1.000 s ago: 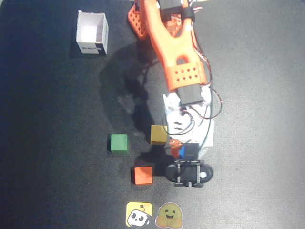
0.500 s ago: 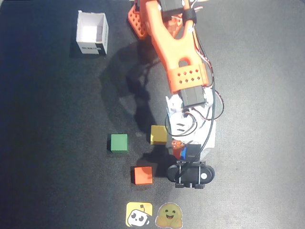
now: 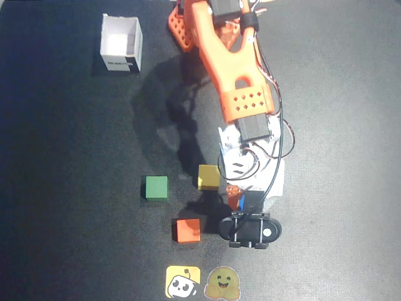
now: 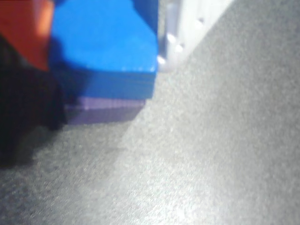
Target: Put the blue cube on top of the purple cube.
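In the wrist view the blue cube (image 4: pixel 103 47) rests on top of the purple cube (image 4: pixel 103 110), their edges roughly in line. My gripper (image 4: pixel 101 37) is shut on the blue cube, with the orange finger (image 4: pixel 26 33) at its left and the white finger (image 4: pixel 180 33) at its right. In the overhead view the gripper (image 3: pixel 244 199) points down right of the yellow cube, and only a sliver of the blue cube (image 3: pixel 253 199) shows between the fingers. The purple cube is hidden there.
On the black mat lie a yellow cube (image 3: pixel 208 177), a green cube (image 3: pixel 156 187) and a red-orange cube (image 3: pixel 188 229). An open white box (image 3: pixel 121 42) stands at the upper left. Two stickers (image 3: pixel 183 281) sit at the bottom edge.
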{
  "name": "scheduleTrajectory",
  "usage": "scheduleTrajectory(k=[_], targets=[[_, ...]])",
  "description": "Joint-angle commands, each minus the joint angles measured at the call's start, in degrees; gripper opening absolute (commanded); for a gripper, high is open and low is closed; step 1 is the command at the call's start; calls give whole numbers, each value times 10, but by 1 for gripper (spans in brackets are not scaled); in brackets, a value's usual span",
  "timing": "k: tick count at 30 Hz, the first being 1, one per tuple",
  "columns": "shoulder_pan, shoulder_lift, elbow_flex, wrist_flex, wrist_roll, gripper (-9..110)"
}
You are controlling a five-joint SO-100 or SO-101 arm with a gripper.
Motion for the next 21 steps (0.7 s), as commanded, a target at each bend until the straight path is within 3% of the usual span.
scheduleTrajectory(k=[1,21], targets=[[-3,7,-12,-9,9,21],[-7,47,-8,-29,33,24]])
